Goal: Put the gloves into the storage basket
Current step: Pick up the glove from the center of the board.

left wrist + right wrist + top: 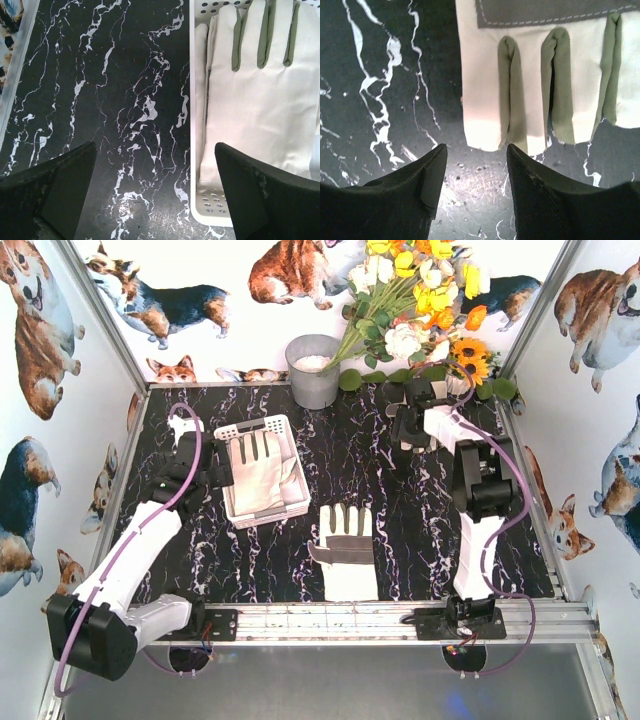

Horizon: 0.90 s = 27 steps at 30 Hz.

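Jaws wide and empty, left gripper sits beside the storage basket, centre-left in the top view, one glove inside, a loose glove lower centre. Left wrist view agrees. Right wrist view: right gripper half-open, empty, short of another glove's fingertips at the back right; a shallow pinch could slip.

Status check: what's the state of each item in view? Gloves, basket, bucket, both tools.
Glove in basket: flat inside, fingers toward the back wall.
Glove on table: flat, grey patch up, outside the basket.
Storage basket: upright, holds at least one glove.
Left tool: open, empty, at the basket's left rim.
Right tool: open, empty, just short of a third glove's fingertips at the back right.
Bucket: upright by the back wall.
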Available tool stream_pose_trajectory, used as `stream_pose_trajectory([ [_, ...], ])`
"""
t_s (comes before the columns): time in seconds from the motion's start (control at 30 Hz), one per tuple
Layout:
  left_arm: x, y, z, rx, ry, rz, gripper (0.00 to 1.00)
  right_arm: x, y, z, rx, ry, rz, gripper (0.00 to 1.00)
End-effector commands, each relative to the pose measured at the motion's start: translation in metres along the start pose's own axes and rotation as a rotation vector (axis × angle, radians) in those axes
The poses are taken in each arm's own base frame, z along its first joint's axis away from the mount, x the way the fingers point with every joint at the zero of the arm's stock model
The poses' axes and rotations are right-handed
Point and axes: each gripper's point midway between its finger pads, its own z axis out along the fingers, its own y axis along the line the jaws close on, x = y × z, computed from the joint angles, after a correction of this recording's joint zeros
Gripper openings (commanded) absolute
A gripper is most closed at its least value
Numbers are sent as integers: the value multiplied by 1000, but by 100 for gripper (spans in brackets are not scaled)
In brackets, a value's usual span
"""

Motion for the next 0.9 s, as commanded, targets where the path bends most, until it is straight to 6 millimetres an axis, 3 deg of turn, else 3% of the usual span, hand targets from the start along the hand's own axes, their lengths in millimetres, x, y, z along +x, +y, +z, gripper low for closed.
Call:
stream_pose_trajectory([
  [0.0, 1, 4, 4, -1, 0, 68, 98, -26, -5, 1, 42, -40, -3, 52],
  [0.17, 7, 3, 11, 0, 19, 88, 99, -21, -7, 19, 60, -6, -2, 51],
  [0.3, 6, -1, 15, 12, 22, 84, 99, -8, -8, 28, 70, 61, 5, 43],
  [0.4, 3, -2, 15, 14, 16, 86, 99, -1, -9, 29, 67, 78, 11, 28],
  [0.57, -2, -1, 10, 19, 3, 91, 100, 1, -8, 12, 47, 76, 34, 0],
  [0.7, -2, -3, 3, 56, -12, 83, 100, 4, -4, -15, 1, 56, 59, 0],
  [0.87, 1, -11, -10, 140, -24, 67, 100, 22, -2, -50, -57, 49, 89, 0],
])
